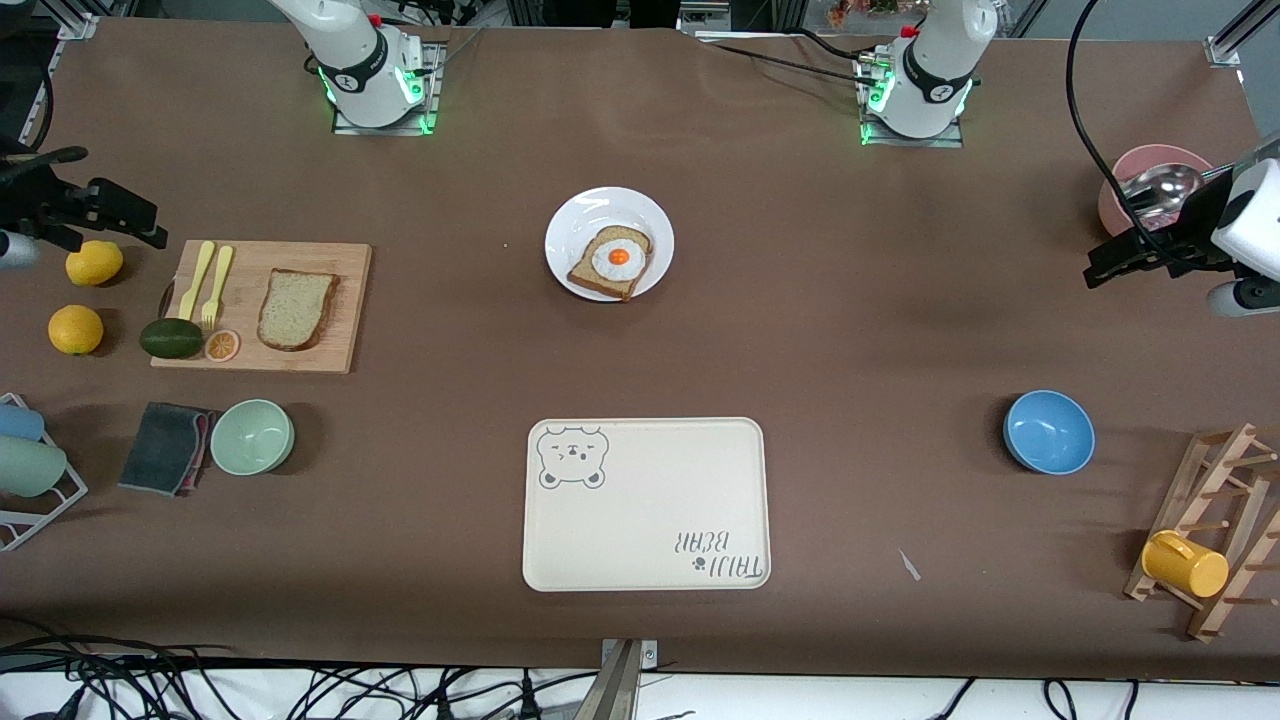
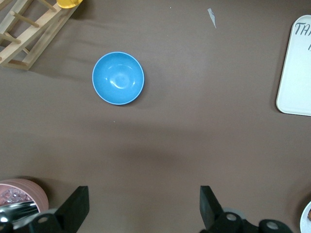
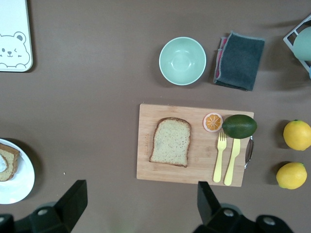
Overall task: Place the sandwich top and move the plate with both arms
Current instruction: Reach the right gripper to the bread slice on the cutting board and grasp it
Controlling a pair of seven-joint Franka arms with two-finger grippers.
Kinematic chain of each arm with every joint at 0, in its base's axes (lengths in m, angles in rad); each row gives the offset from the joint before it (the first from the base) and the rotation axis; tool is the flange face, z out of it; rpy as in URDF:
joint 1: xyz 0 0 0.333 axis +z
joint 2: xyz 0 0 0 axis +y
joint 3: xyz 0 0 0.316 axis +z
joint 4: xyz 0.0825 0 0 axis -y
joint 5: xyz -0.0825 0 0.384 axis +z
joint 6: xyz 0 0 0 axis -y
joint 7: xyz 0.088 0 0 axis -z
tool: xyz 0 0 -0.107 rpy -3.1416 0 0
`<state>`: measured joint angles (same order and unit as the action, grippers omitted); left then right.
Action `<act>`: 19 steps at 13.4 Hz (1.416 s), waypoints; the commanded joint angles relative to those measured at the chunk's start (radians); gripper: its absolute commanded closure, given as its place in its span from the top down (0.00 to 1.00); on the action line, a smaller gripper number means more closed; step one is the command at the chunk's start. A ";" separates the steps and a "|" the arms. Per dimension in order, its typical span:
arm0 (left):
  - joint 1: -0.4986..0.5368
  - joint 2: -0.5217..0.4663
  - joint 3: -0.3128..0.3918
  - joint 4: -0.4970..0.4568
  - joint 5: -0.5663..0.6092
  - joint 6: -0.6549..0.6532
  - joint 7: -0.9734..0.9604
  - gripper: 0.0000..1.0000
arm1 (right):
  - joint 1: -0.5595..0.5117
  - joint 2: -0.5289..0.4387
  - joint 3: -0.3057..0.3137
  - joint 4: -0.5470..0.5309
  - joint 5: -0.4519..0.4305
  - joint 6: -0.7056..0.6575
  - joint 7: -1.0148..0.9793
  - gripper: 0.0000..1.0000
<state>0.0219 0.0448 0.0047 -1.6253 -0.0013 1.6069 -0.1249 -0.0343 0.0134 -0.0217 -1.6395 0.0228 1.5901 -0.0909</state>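
Two arms rise from green-lit bases along the top of the front view, over a brown desk (image 1: pixel 800 330). The plate (image 1: pixel 575 222) sits mid-desk between the bases, bearing egg toast (image 1: pixel 610 264). The sandwich top (image 1: pixel 296 308) lies flat on a wooden board (image 1: pixel 345 300) toward the right arm's end, beside a fork (image 1: pixel 216 286), an avocado (image 1: pixel 171 338) and an orange slice (image 1: pixel 222 345). Two lemons (image 1: pixel 76 329) lie next to the board. A bear tray (image 1: pixel 650 520) lies nearer the camera than the plate. The right gripper (image 1: pixel 130 225) hangs over the desk edge by the lemons; the left gripper (image 1: pixel 1125 262) hangs over a pink bowl (image 1: pixel 1120 170) at the left arm's end.

From the left wrist, the left gripper (image 2: pixel 144 206) has its fingers (image 2: pixel 77 204) spread wide with nothing between them, above bare desk near a blue bowl (image 2: pixel 118 78) and a wooden rack (image 2: pixel 29 34).

From the right wrist, the right gripper (image 3: pixel 141 204) is likewise wide open and empty, over the desk just off the board (image 3: pixel 146 165) holding the sandwich top (image 3: pixel 170 141). A green bowl (image 3: pixel 182 61) and grey cloth (image 3: pixel 239 60) lie close by, and the plate (image 3: pixel 22 182) shows at the edge.
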 commanded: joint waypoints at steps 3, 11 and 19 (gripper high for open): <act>0.003 0.003 -0.005 0.010 0.007 0.008 0.019 1.00 | 0.004 0.095 0.009 0.007 -0.072 0.048 0.086 1.00; 0.018 0.003 0.000 -0.001 0.007 0.008 0.085 1.00 | 0.148 0.302 0.009 -0.042 -0.303 0.126 0.554 0.93; 0.006 0.001 -0.023 -0.004 0.014 0.004 0.056 1.00 | 0.152 0.376 0.005 -0.250 -0.314 0.391 0.781 0.71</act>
<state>0.0327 0.0490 -0.0031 -1.6270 -0.0013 1.6110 -0.0676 0.1201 0.3907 -0.0159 -1.8369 -0.2704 1.9203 0.6425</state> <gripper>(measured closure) 0.000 0.251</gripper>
